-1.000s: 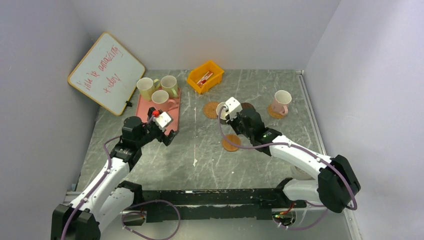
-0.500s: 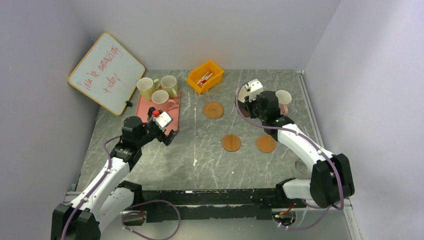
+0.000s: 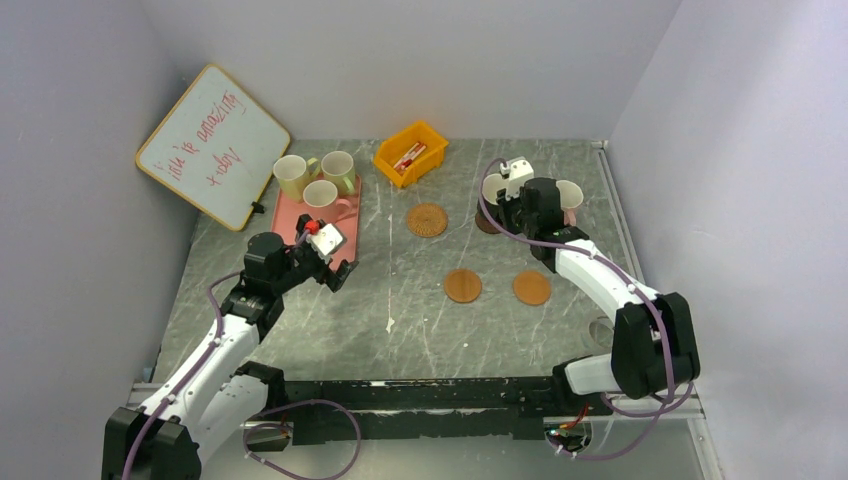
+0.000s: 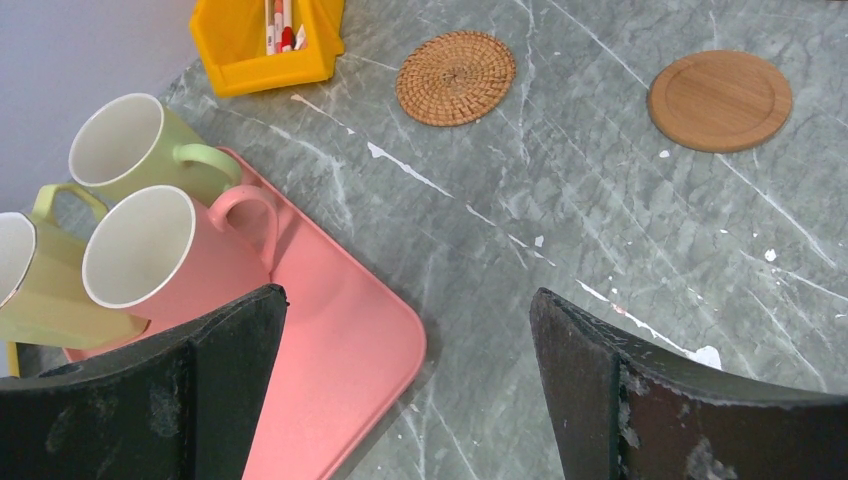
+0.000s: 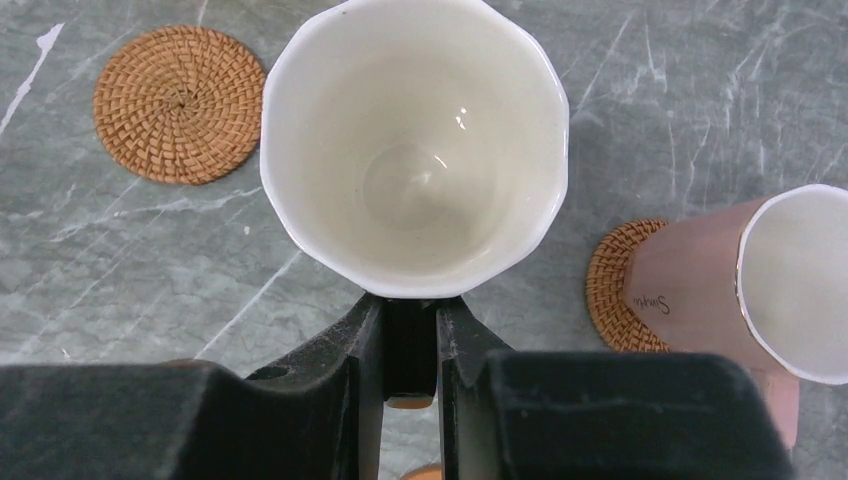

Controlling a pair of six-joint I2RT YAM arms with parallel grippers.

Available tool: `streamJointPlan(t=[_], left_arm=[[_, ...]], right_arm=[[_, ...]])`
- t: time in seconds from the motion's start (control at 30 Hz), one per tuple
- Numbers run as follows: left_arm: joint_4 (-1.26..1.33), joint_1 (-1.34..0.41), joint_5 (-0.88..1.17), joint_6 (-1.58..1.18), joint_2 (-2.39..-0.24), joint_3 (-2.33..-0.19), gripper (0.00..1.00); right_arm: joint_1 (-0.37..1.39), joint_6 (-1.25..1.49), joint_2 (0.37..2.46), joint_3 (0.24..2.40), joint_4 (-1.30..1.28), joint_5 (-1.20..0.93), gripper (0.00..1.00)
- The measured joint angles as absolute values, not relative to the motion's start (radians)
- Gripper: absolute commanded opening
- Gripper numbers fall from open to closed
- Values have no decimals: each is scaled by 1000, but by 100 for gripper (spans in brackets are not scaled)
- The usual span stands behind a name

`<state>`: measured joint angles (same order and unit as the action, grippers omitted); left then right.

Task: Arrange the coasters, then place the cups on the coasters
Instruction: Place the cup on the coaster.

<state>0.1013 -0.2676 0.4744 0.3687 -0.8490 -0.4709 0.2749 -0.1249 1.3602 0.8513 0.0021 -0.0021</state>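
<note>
The cup (image 5: 415, 150) is glossy inside, the woven coaster (image 5: 178, 103) rough, the wooden coaster (image 4: 719, 100) smooth.

1. The flat stone-look table top (image 4: 600, 230) is grey, marbled with white veins.
2. The round woven rattan coaster (image 4: 456, 77) is tan with a spiral weave; the round smooth wooden coaster (image 4: 720, 100) is plain orange-brown.
3. The rectangular plastic tray (image 4: 340, 350) is pink; the small plastic bin (image 4: 265, 45) is yellow.
4. The pale green ceramic mug (image 4: 130, 150), the second pale green ceramic mug (image 4: 60, 310) and the pale pink ceramic mug (image 4: 150, 250) are all whitish inside.
5. The faceted ceramic mug (image 5: 415, 150) is glossy white inside.
6. The framed whiteboard (image 3: 212, 145) is white with red handwriting.
</note>
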Motion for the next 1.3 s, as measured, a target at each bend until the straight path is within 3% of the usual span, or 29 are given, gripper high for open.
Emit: streamJointPlan(t=[1.3], left_arm=[[101,-268,494,376,-857,-471,96]], right_arm=[[241,-83,1467,849,84,57,0]])
